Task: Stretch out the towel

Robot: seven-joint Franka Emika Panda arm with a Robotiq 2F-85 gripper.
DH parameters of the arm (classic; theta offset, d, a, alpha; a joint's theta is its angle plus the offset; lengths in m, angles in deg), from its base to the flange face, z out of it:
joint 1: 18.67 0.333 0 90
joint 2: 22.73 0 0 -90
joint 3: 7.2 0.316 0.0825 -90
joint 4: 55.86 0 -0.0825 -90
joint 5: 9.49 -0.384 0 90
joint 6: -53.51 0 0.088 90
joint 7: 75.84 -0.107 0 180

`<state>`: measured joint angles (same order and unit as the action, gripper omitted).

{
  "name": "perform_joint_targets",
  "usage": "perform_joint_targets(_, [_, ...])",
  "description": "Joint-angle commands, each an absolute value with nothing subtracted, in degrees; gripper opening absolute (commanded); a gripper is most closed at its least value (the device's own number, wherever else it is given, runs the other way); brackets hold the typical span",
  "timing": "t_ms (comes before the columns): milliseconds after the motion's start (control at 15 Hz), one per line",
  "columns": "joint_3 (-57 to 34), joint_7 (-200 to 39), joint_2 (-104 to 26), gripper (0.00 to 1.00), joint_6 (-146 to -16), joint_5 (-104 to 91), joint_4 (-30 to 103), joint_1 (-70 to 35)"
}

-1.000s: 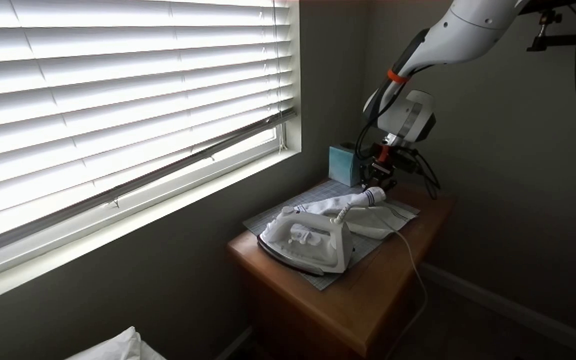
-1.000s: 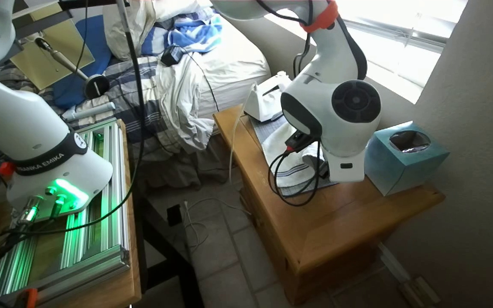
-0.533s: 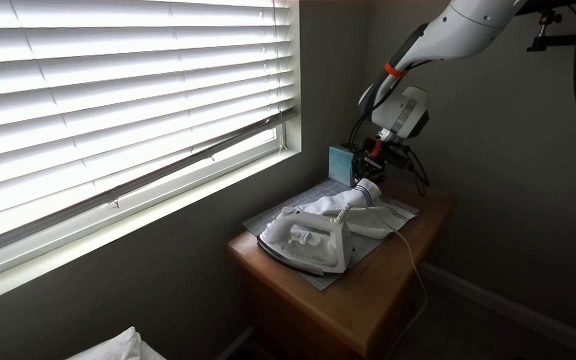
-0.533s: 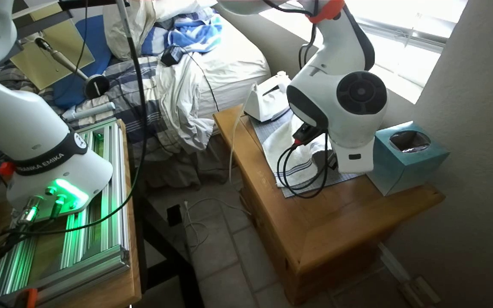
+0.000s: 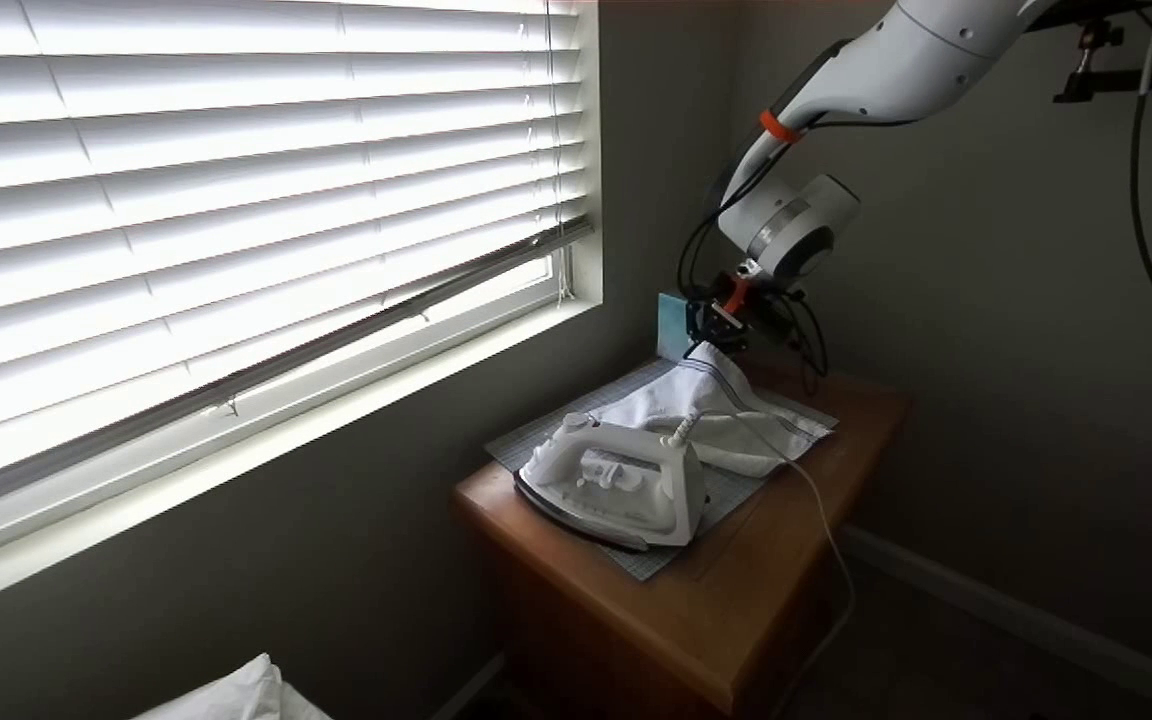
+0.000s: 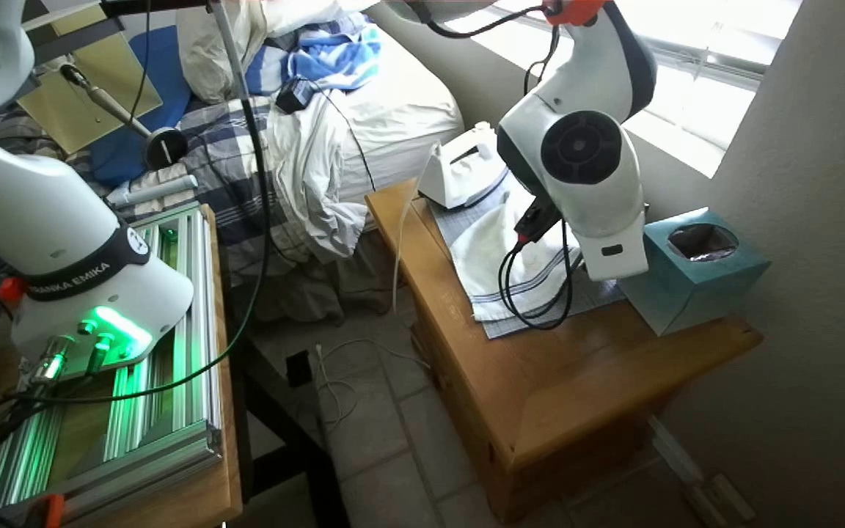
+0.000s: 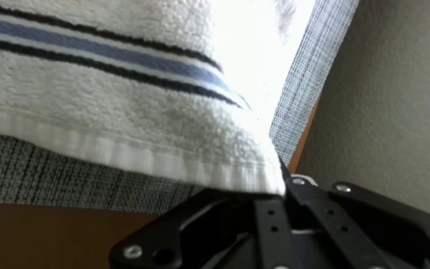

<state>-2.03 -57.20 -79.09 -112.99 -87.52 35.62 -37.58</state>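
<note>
A white towel with dark and blue stripes (image 5: 671, 392) lies partly bunched on a grey woven mat (image 5: 731, 492). It shows in both exterior views (image 6: 496, 253). In the wrist view the towel (image 7: 125, 86) fills the upper left, and its hemmed corner runs into the jaws. My gripper (image 5: 704, 345) is shut on that corner and holds it raised above the mat, close to the tissue box. In the wrist view my gripper (image 7: 281, 183) is at the lower right; the fingertips are hidden by the cloth. In an exterior view the robot's wrist hides the jaws and part of the towel.
A white iron (image 5: 606, 485) stands beside the towel, with its cord (image 5: 841, 560) running off the wooden cabinet (image 5: 726, 600). A blue tissue box (image 6: 694, 282) stands right beside the gripper. The wall and window blinds (image 5: 266, 200) border one side. A bed (image 6: 400, 110) is beyond the iron.
My gripper has moved towards the wall and tissue box, drawing the towel corner with it. The striped end, rolled over before, has opened out flatter. The iron has not moved.
</note>
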Motion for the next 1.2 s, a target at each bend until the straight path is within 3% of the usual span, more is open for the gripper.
perform_joint_targets(0, [1.2,-47.3,-83.5,0.01,-118.9,-93.9,29.7,-39.4])
perform_joint_targets(267, [2.5,-38.9,-86.4,0.01,-122.7,-98.3,25.5,-39.4])
perform_joint_targets(333, [2.8,-36.4,-87.0,0.29,-123.1,-99.4,24.6,-39.4])
perform_joint_targets(400, [3.0,-34.8,-87.2,0.29,-123.2,-100.3,24.2,-39.4])
perform_joint_targets(1000, [2.6,-19.4,-82.3,0.90,-125.6,-107.6,27.9,-38.2])
perform_joint_targets(1133, [2.4,-17.1,-80.9,1.00,-127.5,-108.6,29.5,-38.0])
